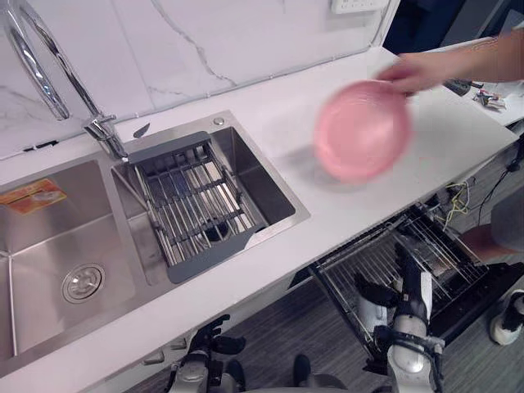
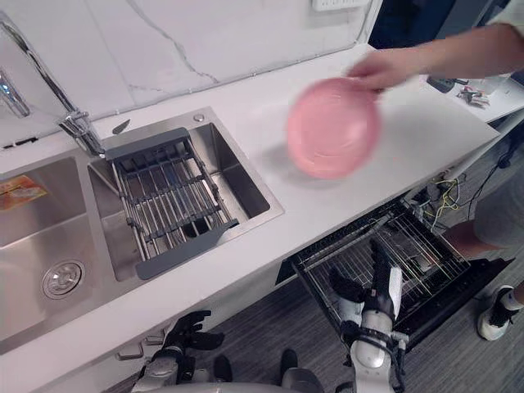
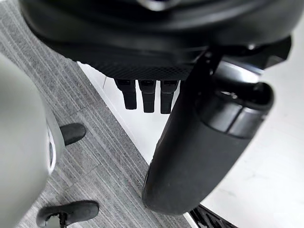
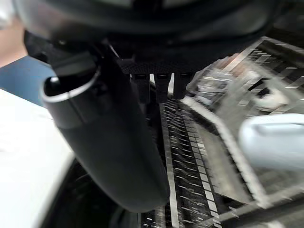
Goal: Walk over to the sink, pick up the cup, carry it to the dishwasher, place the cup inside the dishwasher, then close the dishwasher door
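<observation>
Bowl (image 1: 363,129) over counter (image 1: 327,219), near open dishwasher (image 1: 446,250)

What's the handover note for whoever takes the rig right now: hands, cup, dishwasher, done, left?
Left hand: open, empty, low in front of the white counter.
Right hand: open, empty, over the pulled-out wire dishwasher rack.
Cup: cannot tell where it is; a pale blurred shape by the rack may be it.
A person's hand holds a round pink bowl above the counter.
Done: robot is at the open dishwasher.
Left: confirm the cup is in the rack, then close the door.
</observation>
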{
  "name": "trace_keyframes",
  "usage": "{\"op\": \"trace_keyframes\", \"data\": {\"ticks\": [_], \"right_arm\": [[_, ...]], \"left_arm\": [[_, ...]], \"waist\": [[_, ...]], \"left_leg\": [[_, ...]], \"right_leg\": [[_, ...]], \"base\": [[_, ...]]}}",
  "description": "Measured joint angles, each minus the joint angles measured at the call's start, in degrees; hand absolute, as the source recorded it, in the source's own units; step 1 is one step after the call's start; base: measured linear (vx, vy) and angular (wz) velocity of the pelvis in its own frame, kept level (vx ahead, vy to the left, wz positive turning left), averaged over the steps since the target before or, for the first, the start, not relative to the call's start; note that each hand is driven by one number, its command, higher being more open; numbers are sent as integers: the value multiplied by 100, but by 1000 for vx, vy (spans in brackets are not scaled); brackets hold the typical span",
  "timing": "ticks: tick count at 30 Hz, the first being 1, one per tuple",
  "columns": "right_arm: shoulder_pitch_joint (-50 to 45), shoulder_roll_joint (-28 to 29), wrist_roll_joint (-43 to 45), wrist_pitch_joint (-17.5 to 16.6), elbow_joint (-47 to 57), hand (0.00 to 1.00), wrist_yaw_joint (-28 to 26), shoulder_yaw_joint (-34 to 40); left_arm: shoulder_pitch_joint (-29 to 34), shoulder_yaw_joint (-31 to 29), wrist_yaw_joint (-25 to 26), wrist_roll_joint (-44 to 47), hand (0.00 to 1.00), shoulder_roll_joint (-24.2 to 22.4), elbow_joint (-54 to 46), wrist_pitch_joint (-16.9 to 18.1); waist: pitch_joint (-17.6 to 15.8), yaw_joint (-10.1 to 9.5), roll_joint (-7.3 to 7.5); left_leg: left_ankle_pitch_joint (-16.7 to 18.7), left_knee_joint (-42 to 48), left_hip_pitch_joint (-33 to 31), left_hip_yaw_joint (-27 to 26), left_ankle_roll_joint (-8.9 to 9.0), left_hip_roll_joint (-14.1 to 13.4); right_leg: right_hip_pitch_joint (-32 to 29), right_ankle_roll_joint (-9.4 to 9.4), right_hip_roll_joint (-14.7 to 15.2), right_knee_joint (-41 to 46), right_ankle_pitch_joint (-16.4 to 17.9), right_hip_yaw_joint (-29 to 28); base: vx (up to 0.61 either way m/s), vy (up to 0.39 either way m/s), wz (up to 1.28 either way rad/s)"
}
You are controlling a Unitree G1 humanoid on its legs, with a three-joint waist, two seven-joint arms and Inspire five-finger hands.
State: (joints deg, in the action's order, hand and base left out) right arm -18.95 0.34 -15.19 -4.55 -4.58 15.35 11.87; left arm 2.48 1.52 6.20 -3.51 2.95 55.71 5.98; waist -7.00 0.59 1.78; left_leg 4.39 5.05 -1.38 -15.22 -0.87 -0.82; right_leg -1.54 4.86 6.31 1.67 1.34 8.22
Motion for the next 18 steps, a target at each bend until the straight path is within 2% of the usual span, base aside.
{"op": "trace_keyframes", "data": {"ticks": [6, 18], "right_arm": [[7, -9, -3, 2, -124, 90, -1, 4], [45, -10, -86, 2, -262, 90, 1, 4]], "left_arm": [[41, 0, 1, -95, 90, 70, 108, 15], [65, 9, 6, -102, 90, 112, 140, 14]], "waist": [[123, 42, -11], [168, 43, 16]], "left_leg": [[-69, -94, 47, 66, -2, 38], [-196, -284, 158, 161, -10, 95]], "right_leg": [[80, -7, -10, -117, -56, 63], [225, -23, -16, -276, -129, 157]], "base": [[-21, 2, 5], [-12, 1, 3]]}}
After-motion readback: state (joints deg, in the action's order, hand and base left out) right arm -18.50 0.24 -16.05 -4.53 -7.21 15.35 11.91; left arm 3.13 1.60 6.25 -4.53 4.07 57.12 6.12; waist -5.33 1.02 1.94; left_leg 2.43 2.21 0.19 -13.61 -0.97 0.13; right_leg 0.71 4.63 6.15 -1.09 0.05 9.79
